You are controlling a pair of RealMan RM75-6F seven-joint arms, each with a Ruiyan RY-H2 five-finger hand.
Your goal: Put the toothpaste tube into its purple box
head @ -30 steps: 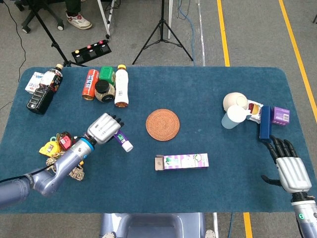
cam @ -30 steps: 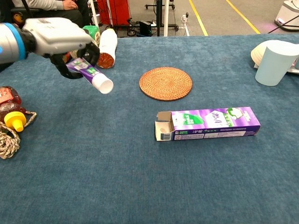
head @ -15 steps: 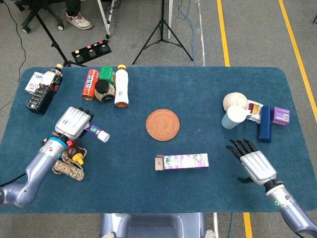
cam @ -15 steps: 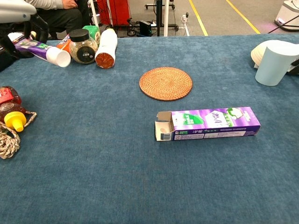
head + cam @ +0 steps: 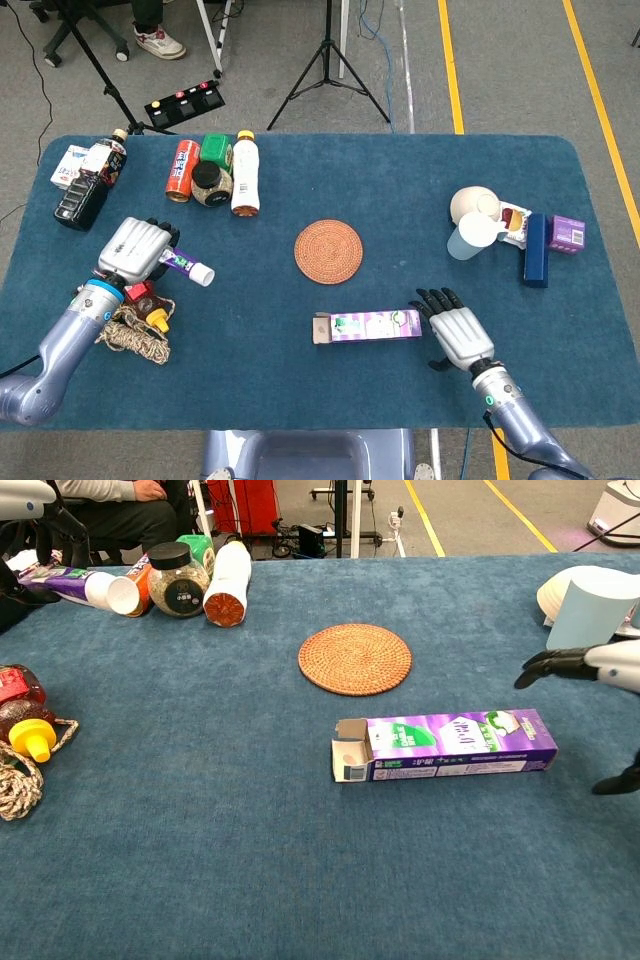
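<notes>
Toothpaste tube [image 5: 185,265]: gripped in the left hand [image 5: 132,251] above the table's left edge region, white cap pointing toward the table's middle.
Table [image 5: 300,385]: blue cloth top, standing on a grey floor with yellow lines; a tripod stands beyond its far edge.
Left arm: reaches in from the near left corner, fingers wrapped around the tube's purple body.
Right arm: comes in from the near right corner.
Right hand [image 5: 458,332]: released, fingers spread, holding nothing, just beside the closed right end of the purple box [image 5: 367,326].
Purple box: lies flat toward the near edge, open flap facing left.
Woven coaster [image 5: 328,250]: at the table's centre.
Bottles and jars [image 5: 215,175]: grouped along the far edge.
</notes>
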